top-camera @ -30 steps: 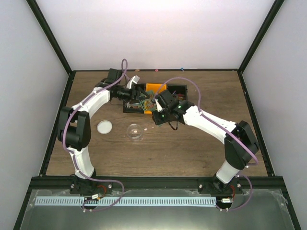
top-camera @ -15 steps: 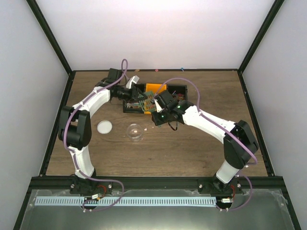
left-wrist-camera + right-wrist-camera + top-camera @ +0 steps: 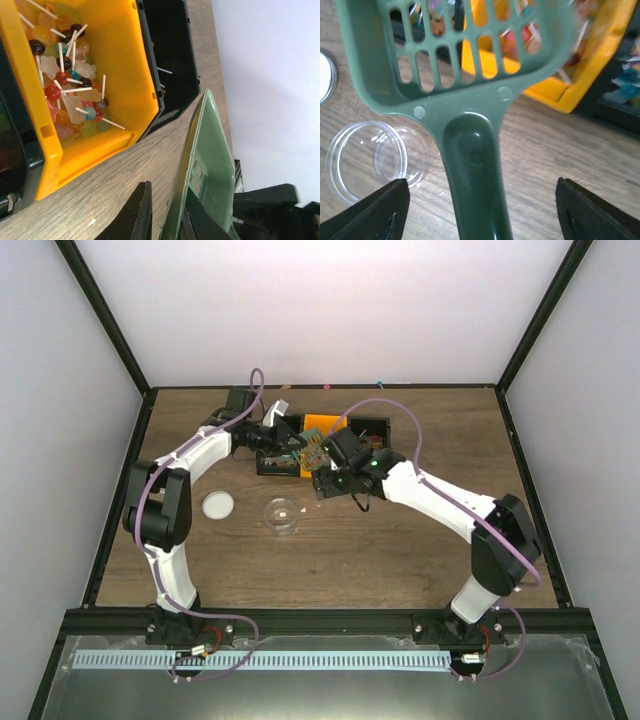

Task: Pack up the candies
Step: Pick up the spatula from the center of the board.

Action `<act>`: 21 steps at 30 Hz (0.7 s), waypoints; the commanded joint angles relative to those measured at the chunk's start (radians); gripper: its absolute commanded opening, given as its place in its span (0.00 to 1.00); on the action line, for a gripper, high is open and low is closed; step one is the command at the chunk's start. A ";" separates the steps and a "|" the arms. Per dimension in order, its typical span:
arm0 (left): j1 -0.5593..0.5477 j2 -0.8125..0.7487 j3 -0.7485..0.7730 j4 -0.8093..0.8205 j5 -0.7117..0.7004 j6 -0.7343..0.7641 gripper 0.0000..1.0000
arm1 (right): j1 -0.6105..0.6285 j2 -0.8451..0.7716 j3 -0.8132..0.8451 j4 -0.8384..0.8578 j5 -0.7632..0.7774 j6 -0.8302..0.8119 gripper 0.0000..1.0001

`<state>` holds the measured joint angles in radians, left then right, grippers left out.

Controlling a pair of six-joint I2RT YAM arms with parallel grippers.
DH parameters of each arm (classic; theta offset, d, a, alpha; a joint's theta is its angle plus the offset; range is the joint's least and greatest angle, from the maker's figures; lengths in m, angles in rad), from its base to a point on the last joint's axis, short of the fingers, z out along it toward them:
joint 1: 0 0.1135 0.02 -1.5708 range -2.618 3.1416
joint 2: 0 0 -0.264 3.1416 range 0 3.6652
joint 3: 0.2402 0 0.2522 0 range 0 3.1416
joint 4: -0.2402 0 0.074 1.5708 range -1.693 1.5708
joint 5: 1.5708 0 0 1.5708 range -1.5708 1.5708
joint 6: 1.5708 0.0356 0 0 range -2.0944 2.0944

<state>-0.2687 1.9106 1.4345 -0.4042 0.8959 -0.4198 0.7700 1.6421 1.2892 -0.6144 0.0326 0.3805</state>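
- The yellow bin [image 3: 120, 65] sits toward the far edge of the wooden table [image 3: 400, 550]. It serves as the landmark for everything below.
- The candies [image 3: 65, 75] lie heaped inside the yellow bin, against one end of it. They are a mix of red, blue, yellow, dark and pale pieces, and many have thin white sticks poking out.
- A black bin [image 3: 172, 60] stands touching the yellow bin's long side.
- The green scoop [image 3: 470, 145] is held up over the left part of the yellow bin. Its slotted bowl is turned toward the bin and its handle runs back toward the right arm.
- Coloured shapes show through the scoop's slots, but they are too blurred to tell whether they lie in the scoop or in the bin behind it.
- The left gripper [image 3: 167, 196] is above the left long side of the yellow bin. Its two black fingers [image 3: 137, 215] are drawn close together and pinch the scoop's side wall between them.
- The right gripper [image 3: 481, 182] is on the near side of the yellow bin, behind the scoop. Its fingers [image 3: 370, 215] are spread wide on either side of the handle and do not touch it.
- A small clear jar [image 3: 365, 160] stands upright and uncovered on the table. It is nearer the arm bases than the yellow bin and beside the scoop's handle in the right wrist view.
- A white lid [image 3: 217, 505] lies flat on the table, on the near side of the yellow bin and well to its left.
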 commanded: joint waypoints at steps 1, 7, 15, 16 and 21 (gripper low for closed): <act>0.000 -0.041 -0.040 0.161 0.014 -0.167 0.04 | -0.021 -0.164 -0.036 0.058 0.132 0.150 0.88; -0.004 -0.115 -0.171 0.483 -0.030 -0.435 0.04 | -0.269 -0.391 -0.321 0.450 -0.303 0.400 0.95; -0.032 -0.140 -0.242 0.692 -0.062 -0.592 0.04 | -0.380 -0.391 -0.426 0.782 -0.604 0.618 0.83; -0.038 -0.136 -0.242 0.702 -0.057 -0.605 0.04 | -0.380 -0.379 -0.430 0.818 -0.629 0.640 0.81; -0.053 -0.145 -0.253 0.718 -0.091 -0.626 0.04 | -0.380 -0.357 -0.469 0.948 -0.665 0.714 0.72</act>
<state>-0.3096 1.7977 1.1973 0.2340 0.8314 -0.9924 0.3931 1.2816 0.8490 0.1486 -0.5354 1.0004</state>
